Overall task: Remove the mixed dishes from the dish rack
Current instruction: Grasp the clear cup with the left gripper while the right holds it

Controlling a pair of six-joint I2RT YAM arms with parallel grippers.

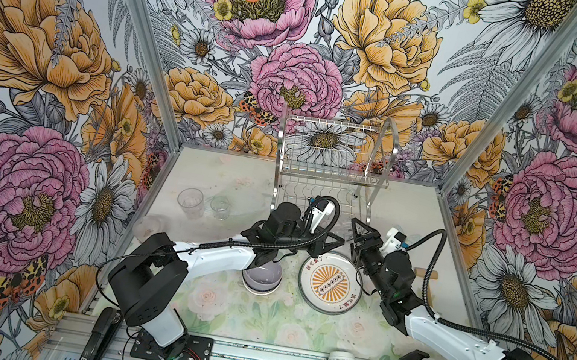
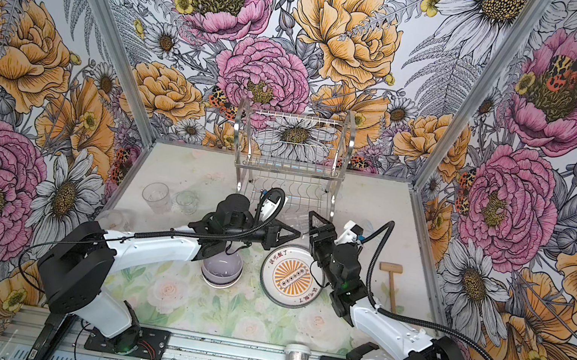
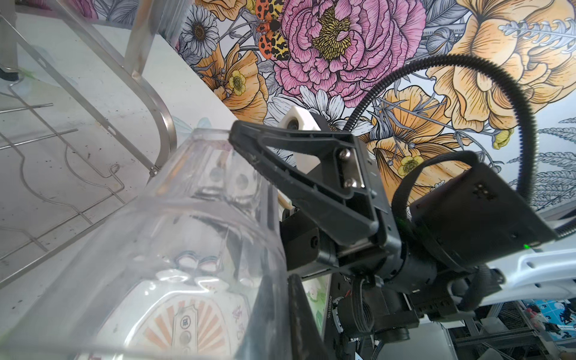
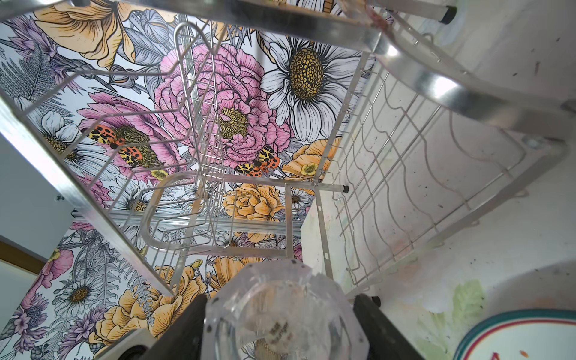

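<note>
Flowered wallpaper, all peonies and moths, closes the booth on three sides, and the counter [image 1: 405,208] wears a pale rose print. The dish rack [image 1: 331,174] stands at the middle of the counter's back edge. Just in front of its lower tier we see the two hands meet.

The right hand [image 1: 354,239] is grasping a clear glass [image 4: 280,311]. In the right wrist view the glass sits between its two fingers and touches both. The left hand [image 1: 338,241] is clenched, with its tip at the same glass from the opposite side. In the left wrist view the glass wall lies right against its finger [image 3: 299,311], but we cannot tell whether the wall is pinched.

Toward the front edge from the hands, the sunburst plate [image 1: 330,283] lies flat on the counter. The lavender bowl [image 1: 261,277] sits beside the plate, under the left arm. Two more glasses [image 1: 190,202] stand near the counter's left edge, well apart from both hands.
</note>
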